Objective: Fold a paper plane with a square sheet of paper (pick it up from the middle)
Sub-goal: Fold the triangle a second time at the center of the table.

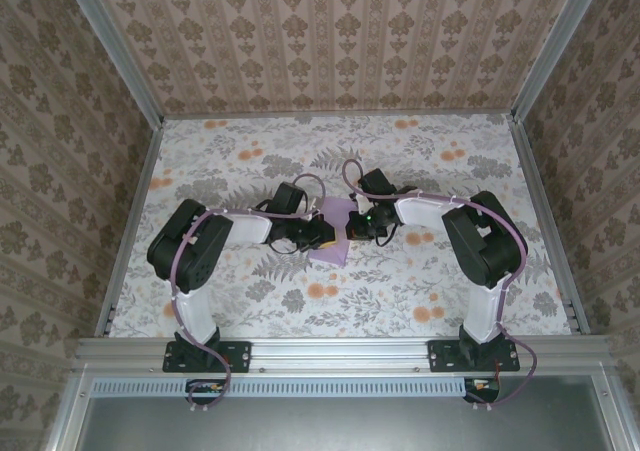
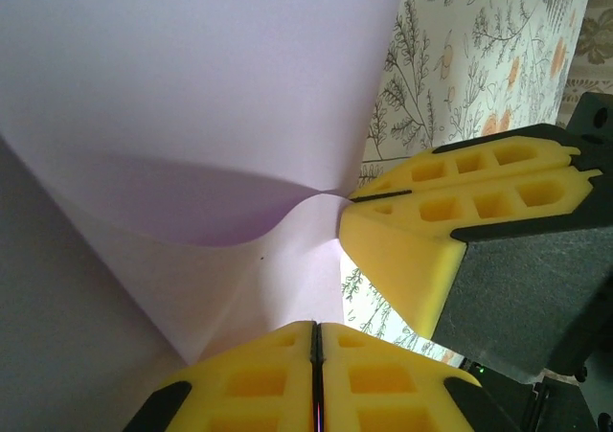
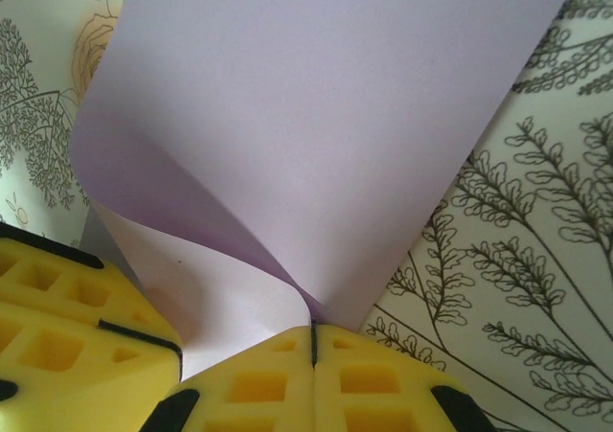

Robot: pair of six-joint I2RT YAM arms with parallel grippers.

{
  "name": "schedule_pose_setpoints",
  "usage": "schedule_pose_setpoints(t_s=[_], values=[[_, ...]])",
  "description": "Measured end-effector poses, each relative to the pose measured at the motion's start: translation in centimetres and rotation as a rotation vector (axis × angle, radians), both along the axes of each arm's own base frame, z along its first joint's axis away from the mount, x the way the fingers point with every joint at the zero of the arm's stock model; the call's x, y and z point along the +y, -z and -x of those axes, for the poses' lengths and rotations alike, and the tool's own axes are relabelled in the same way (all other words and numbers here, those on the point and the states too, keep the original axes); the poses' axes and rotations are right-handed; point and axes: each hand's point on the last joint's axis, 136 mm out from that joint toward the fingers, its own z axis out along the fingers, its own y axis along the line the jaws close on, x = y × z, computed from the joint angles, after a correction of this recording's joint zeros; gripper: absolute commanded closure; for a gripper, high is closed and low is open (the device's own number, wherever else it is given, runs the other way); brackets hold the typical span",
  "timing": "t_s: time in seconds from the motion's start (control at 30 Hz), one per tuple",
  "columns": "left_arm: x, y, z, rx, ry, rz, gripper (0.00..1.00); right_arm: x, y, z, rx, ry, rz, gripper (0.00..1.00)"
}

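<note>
The square sheet of paper (image 1: 331,250) is plain lavender and lies mid-table on the floral tabletop, lifted and curled where both grippers meet. My left gripper (image 1: 321,233) is still slightly open by one edge of it. In the left wrist view its yellow pads (image 2: 259,379) are nearly together with the sheet (image 2: 192,87) just beyond them. My right gripper (image 1: 353,225) is shut on the facing edge. In the right wrist view the paper (image 3: 326,106) bends up from its closed pads (image 3: 383,379). Each wrist view also shows the other gripper's yellow fingers (image 2: 460,188) (image 3: 57,331) close by.
Patterned walls enclose the table on the left, back and right, with metal rails (image 1: 130,226) along the sides. Both arm bases (image 1: 205,353) sit at the near edge. Bare floral tabletop (image 1: 400,301) surrounds the paper on all sides.
</note>
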Motion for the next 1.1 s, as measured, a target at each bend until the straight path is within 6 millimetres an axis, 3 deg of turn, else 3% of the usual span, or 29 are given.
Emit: schedule_pose_setpoints(t_s=[1.1], values=[[0.9,1.4,-0.2,0.019,-0.018,-0.120,0.90,0.3,0.1,-0.7,-0.003,-0.018,0.013,1.00]])
